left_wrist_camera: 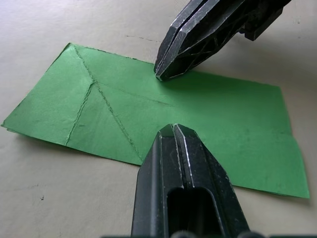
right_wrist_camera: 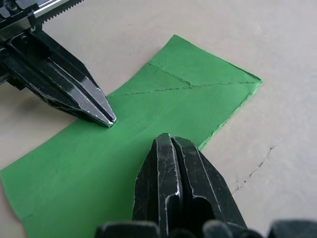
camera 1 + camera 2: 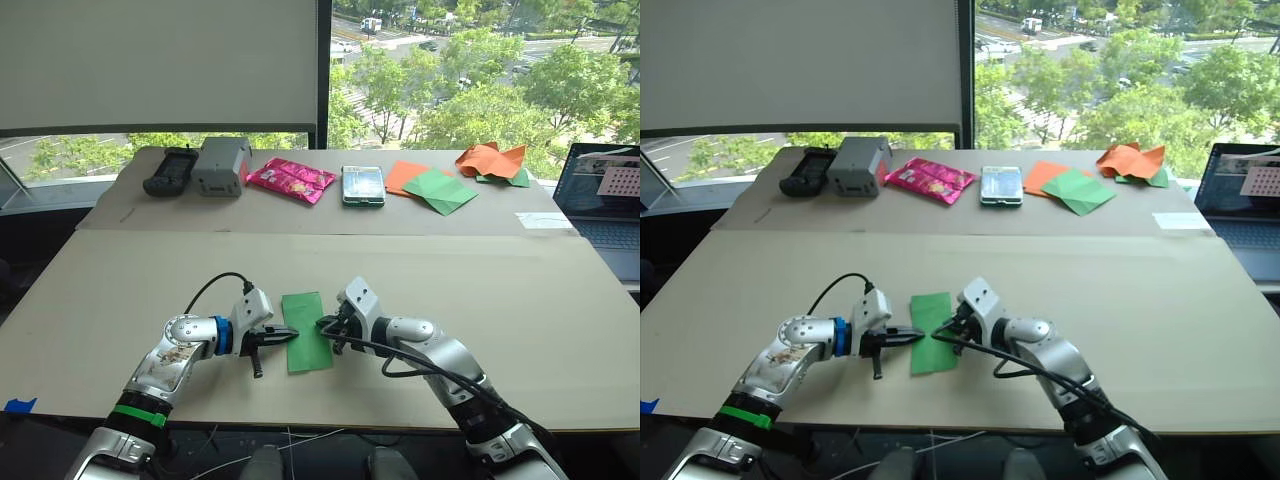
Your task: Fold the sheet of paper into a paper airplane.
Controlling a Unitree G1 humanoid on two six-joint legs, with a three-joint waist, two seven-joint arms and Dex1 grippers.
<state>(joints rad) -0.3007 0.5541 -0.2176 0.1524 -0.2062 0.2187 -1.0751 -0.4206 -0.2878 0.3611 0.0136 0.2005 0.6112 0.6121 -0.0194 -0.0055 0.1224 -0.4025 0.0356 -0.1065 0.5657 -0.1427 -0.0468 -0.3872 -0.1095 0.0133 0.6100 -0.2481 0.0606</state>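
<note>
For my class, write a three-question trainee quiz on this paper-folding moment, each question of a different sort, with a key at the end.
1. True or false: the sheet of paper lies flat on the table as a narrow folded rectangle.
2. Multiple choice: how do the left gripper and the right gripper stand? A) both shut, tips over opposite long edges of the sheet; B) both wide open; C) one lifting the sheet off the table.
3. Fill in: behind the work area, between the pink snack packet and the orange paper square, lies a ____.

Key: 1 true; 2 A; 3 small plastic case.
</note>
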